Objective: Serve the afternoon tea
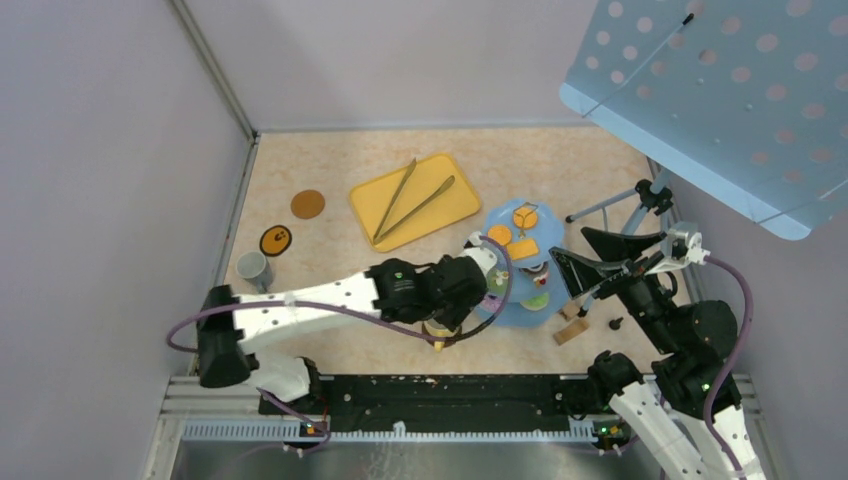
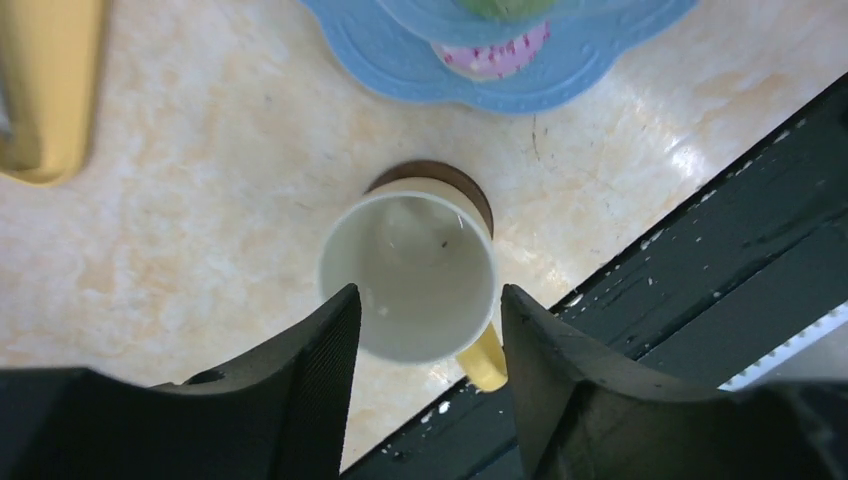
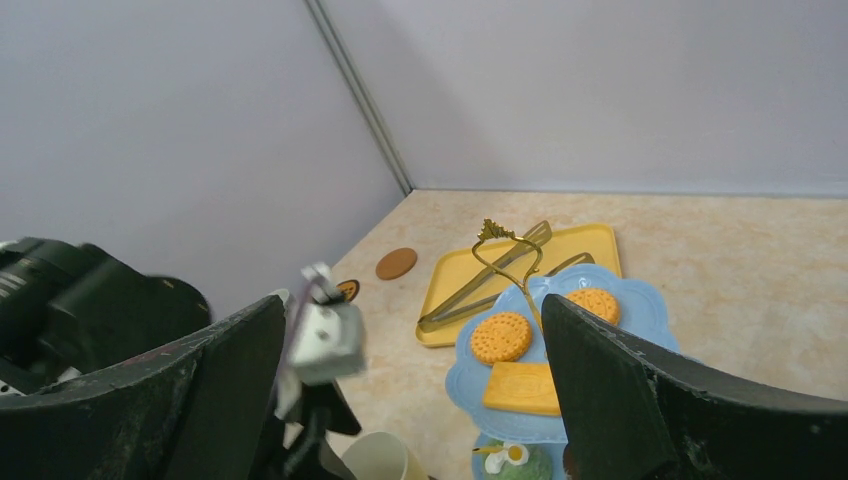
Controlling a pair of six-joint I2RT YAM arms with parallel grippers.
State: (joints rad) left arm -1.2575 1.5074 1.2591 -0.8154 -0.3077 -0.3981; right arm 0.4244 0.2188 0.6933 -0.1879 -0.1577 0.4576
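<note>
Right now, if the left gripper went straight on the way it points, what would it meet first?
Most likely the yellow mug, which stands upright on a brown coaster. The open left gripper points down at it, straddling its rim, so it may slide alongside the mug's wall. Depth is unclear.

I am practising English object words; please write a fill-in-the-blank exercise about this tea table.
The yellow mug stands on a round brown ____.
The metal tongs lie on the yellow ____.
The left claw is ____, one finger on each side of the mug.
The top tier of the pale-blue stand holds orange ____.
Missing words: coaster; tray; open; biscuits.
</note>
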